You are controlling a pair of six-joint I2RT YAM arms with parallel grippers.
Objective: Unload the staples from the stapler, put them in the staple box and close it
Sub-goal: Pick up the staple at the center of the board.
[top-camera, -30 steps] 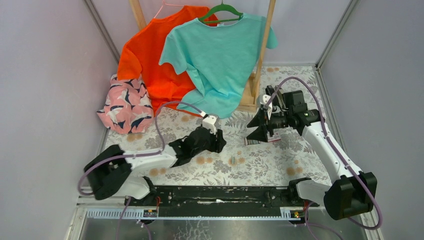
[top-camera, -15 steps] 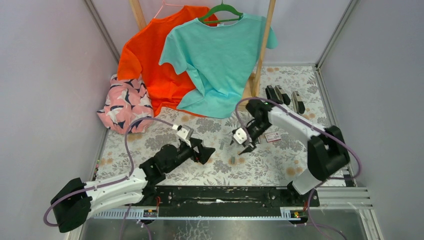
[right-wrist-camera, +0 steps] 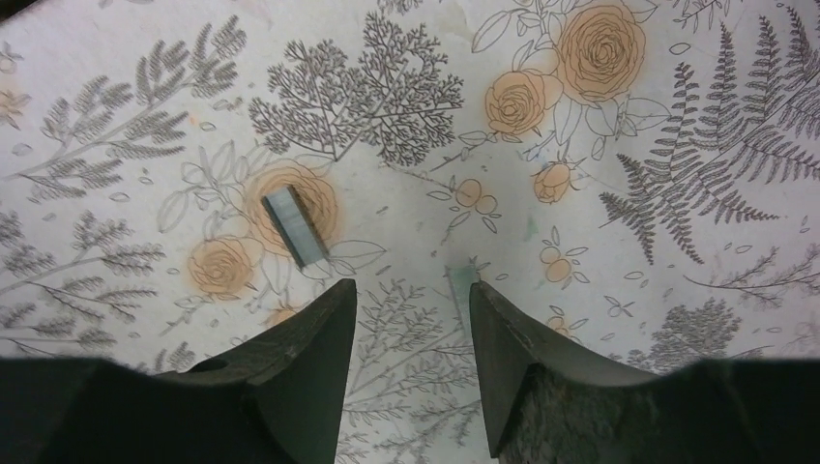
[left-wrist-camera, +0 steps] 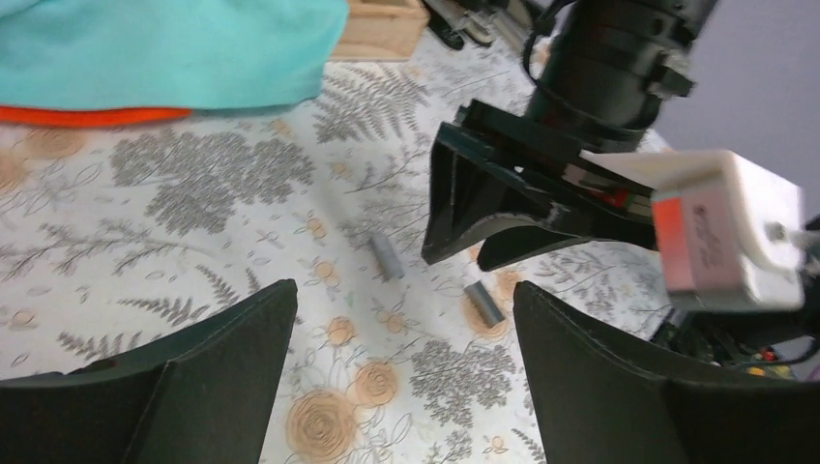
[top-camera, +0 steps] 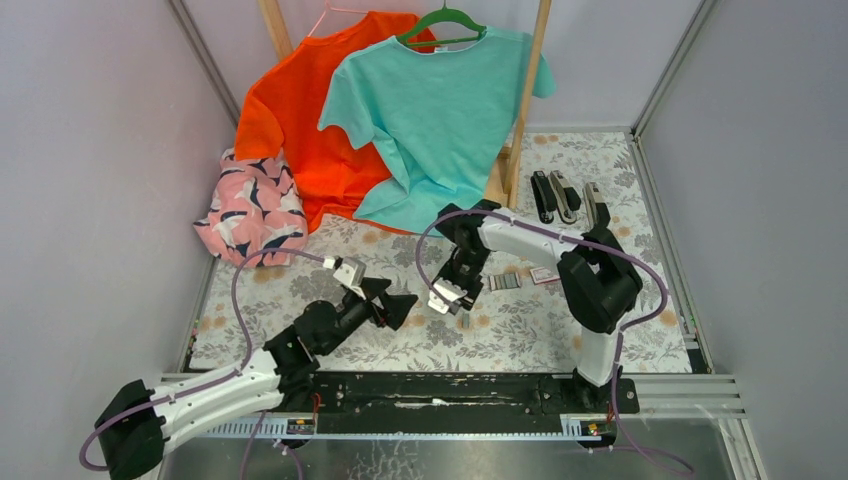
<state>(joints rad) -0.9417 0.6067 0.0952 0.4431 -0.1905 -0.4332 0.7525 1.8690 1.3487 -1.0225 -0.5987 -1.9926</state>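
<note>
Right claw (right-wrist-camera: 411, 290) swung down over staples (right-wrist-camera: 295, 225), parted, left claw (left-wrist-camera: 404, 290) spread wide

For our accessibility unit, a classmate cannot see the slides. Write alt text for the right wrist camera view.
The right gripper hangs open over a floral tablecloth, its two black fingers apart. One silvery staple strip lies flat on the cloth toward the picture's left; a second strip shows partly beside one fingertip.

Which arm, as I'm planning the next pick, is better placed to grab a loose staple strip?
Right. The right tool hangs directly over the tablecloth, jaws open, one staple strip at its fingertips and a second strip beside it. The left tool, also open, views them from off to the side.
</note>
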